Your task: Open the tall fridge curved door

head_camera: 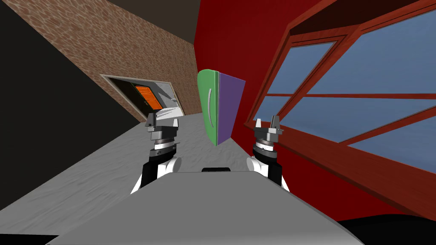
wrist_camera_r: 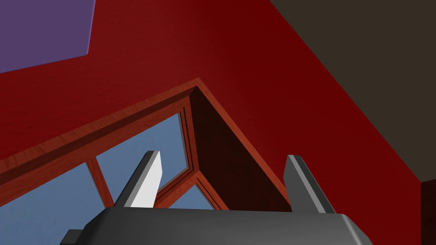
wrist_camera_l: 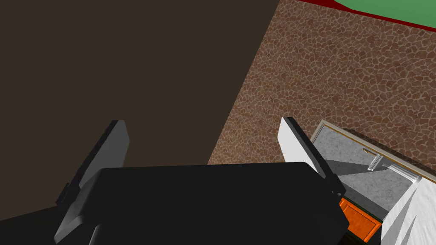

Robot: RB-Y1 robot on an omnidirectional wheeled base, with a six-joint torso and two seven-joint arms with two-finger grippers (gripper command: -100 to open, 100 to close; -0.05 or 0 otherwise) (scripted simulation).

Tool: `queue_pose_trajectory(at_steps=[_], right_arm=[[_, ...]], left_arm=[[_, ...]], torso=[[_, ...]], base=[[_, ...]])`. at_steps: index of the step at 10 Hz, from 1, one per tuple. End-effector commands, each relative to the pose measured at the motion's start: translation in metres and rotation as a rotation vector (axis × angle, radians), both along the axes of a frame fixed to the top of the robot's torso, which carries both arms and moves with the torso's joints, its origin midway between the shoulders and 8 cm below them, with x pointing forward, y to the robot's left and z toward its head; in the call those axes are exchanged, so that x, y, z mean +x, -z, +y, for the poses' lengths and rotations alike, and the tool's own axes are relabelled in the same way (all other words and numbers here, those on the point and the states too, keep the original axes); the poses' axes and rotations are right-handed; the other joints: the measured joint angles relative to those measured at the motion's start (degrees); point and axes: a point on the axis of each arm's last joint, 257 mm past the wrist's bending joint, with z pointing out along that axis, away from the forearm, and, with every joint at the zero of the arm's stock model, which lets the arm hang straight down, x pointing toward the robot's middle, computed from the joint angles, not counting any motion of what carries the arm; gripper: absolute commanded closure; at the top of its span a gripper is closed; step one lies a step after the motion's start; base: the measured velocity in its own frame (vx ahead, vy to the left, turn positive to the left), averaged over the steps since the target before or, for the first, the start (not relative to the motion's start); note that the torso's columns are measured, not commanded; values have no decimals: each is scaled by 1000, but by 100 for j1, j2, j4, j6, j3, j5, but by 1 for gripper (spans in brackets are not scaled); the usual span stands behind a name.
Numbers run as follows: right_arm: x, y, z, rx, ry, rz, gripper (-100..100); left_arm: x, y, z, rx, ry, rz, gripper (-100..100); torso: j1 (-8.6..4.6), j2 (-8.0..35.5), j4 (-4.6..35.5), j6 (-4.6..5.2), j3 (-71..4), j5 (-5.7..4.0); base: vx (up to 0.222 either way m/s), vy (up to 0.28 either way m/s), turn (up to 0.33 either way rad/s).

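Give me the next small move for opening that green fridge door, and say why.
Probably roll forward toward the green door. Its pale handle stands well ahead of both grippers, out of reach, and the left gripper and right gripper are open, holding nothing.

left arm (head_camera: 150,170): raised forward, wrist pointing up
left gripper (head_camera: 162,120): fingers spread, empty
right arm (head_camera: 272,166): raised forward, level with left
right gripper (head_camera: 267,122): fingers spread, empty

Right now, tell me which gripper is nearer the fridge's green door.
Left, narrowly. The left gripper hangs short of the green door, on its side; the right gripper sits off the purple side.
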Motion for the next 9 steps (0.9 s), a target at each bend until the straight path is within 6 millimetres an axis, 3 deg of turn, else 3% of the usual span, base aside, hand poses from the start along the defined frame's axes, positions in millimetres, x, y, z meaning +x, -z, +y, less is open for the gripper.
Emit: queue_pose_trajectory(at_steps=[1, 9], right_arm=[[0, 0, 0, 0, 0, 0, 0], [0, 0, 0, 0, 0, 0, 0]], left_arm=[[0, 0, 0, 0, 0, 0, 0], [0, 0, 0, 0, 0, 0, 0]], torso=[[0, 232, 235, 0, -467, 0], [0, 3539, 3537, 0, -7073, 0]], base=[[0, 0, 0], [0, 0, 0]])
